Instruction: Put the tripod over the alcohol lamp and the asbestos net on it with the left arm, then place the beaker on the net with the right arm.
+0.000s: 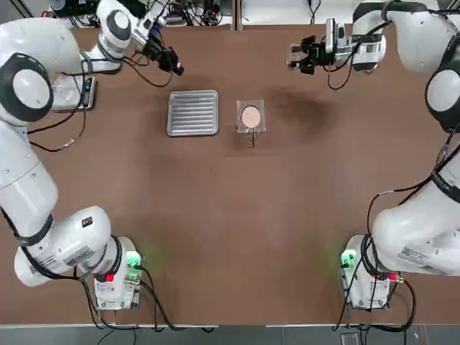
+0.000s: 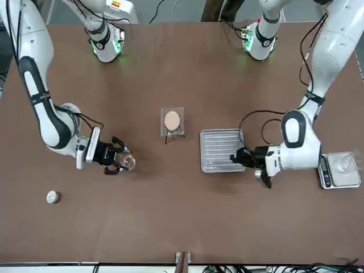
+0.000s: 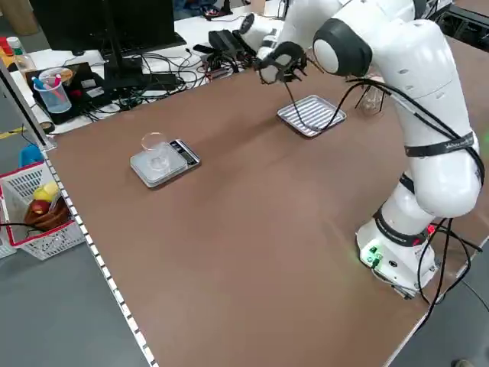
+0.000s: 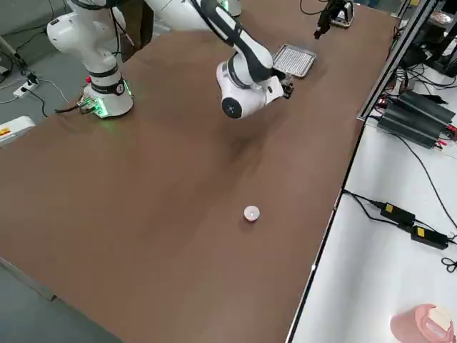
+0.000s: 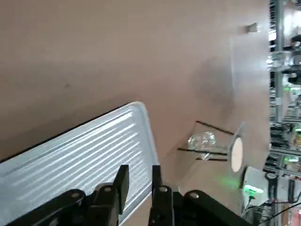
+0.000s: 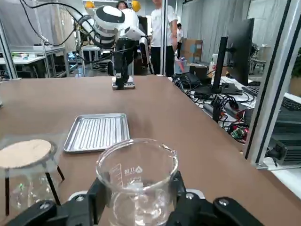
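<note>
the first two steps look done: the asbestos net point(image 1: 251, 116) sits on the tripod point(image 5: 214, 141), and the alcohol lamp point(image 5: 202, 141) shows under it through the legs in the left wrist view; the step in hand, as i judge it, is the last one, carrying the beaker point(image 6: 137, 176) to the net with the right arm; the right gripper point(image 1: 300, 57) is pinching the beaker, its fingers clamped on the glass wall with the beaker upright and its mouth up; seen from above, the stand lies well apart from this gripper, off toward the left arm's side and nearer the arm bases; in the right wrist view the net's pale disc stands lower than the beaker's rim and off to one side of the fingers; the next move calls for bringing the beaker over the disc, keeping it level, then lowering it gently onto the centre, since the thin-legged tripod would probably tip under a sideways push; the left gripper point(image 1: 171, 62) hovers beyond the ribbed silver tray point(image 1: 193, 112), on its far side from the stand, fingers nearly together with a narrow gap and nothing between them; it seems out of the beaker's path.
</note>
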Robot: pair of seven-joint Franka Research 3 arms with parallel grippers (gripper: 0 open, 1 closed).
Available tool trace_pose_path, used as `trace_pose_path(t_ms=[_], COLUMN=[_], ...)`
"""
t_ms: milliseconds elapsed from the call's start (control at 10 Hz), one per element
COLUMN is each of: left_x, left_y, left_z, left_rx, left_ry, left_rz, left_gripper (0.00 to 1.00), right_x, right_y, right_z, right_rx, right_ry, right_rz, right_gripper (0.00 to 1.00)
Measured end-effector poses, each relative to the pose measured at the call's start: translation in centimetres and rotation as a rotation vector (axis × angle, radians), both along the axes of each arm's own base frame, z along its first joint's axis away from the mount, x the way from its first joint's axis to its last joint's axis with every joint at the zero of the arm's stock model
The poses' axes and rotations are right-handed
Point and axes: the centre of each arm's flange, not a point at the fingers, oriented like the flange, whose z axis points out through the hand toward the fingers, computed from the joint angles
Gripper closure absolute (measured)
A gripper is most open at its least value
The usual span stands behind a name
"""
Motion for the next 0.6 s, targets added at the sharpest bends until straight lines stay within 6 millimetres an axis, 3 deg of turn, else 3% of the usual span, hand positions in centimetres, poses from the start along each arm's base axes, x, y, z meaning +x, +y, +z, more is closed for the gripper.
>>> trace_pose_path(t_ms=[300,600], left_x=[-0.7,-1.2], left_y=[5.8,7.8], left_z=[2.1,6.4], left_rx=[0.118,0.218], left_ry=[0.050,0.062], left_rz=[-0.031,0.002], left_gripper=[0.74,0.72], right_x=[-2.6,-4.9], right_y=[6.0,10.6], right_z=[2.3,2.3], right_rx=[-0.016,-0.013], right_ry=[0.038,0.067], right_rz=[-0.028,-0.025], right_gripper=[0.41,0.41])
